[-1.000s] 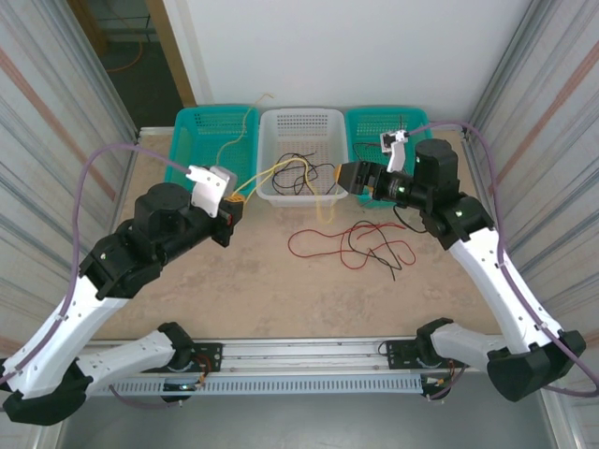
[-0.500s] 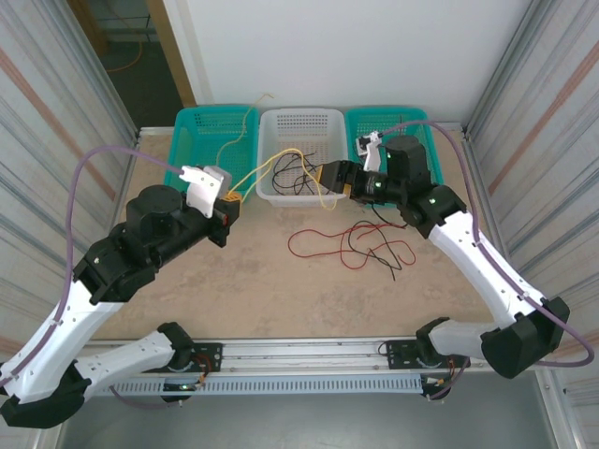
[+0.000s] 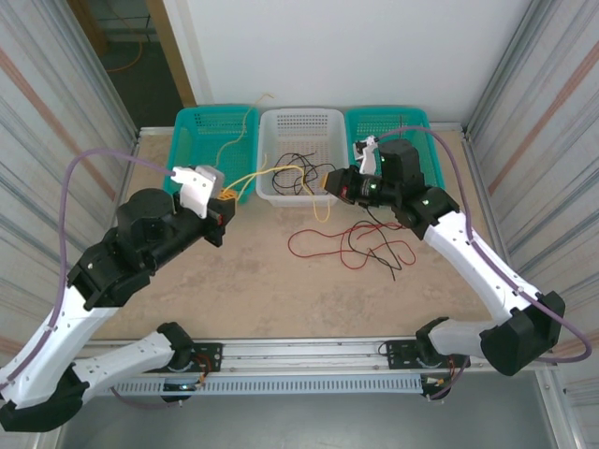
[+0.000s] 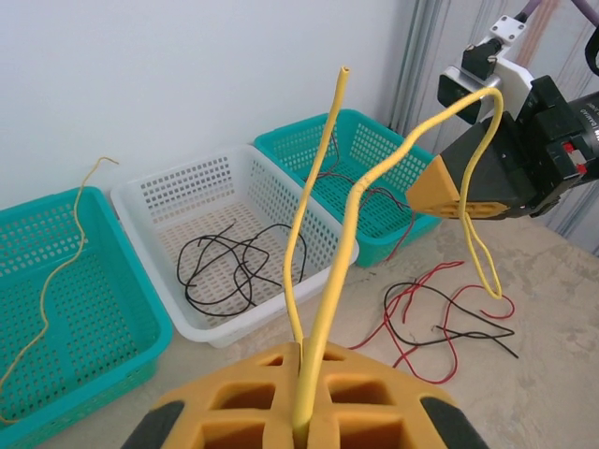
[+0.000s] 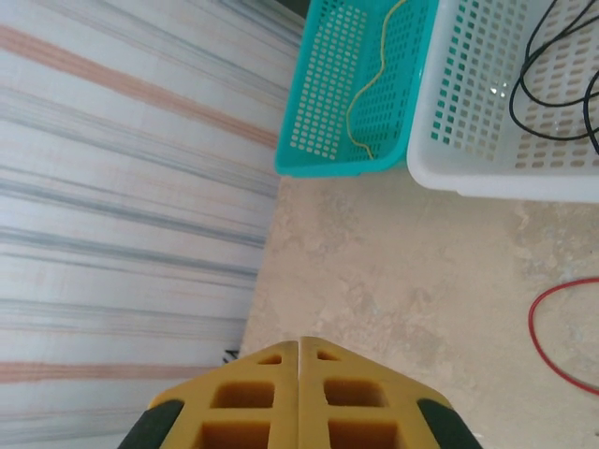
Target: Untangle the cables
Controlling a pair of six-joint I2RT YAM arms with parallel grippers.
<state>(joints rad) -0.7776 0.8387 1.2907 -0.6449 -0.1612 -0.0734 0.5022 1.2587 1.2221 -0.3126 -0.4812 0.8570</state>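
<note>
A beige stone-patterned table (image 3: 262, 290) fills the floor of the cell. The left white-and-black arm (image 3: 112, 262) and the right one (image 3: 468, 253) reach toward its far side. Three perforated plastic baskets stand in a row along the far edge. They are a teal basket on the left (image 3: 192, 140), a white basket in the middle (image 3: 301, 117) and a second teal basket on the right (image 3: 416, 122).

The left gripper (image 4: 299, 383) hovers just in front of the left teal basket. Its yellow pads are pressed together on a thick yellow cable (image 4: 323, 309), which rises out of the seam between them. The cable arcs through the air over the near rim of the white basket to the right gripper (image 3: 328, 181), and its free end dangles down toward the table.

The right gripper's pads meet flush along their seam in its own wrist view. The cable lies against its tip, but whether it is pinched cannot be told.

A loose tangle of thin black cables (image 4: 225, 267) lies inside the white basket. A mix of red and black cables (image 3: 360, 245) sprawls on the bare table in front of the baskets, below the right gripper. A thin tan wire (image 3: 243, 136) lies in the left teal basket, one end over its far rim.
</note>
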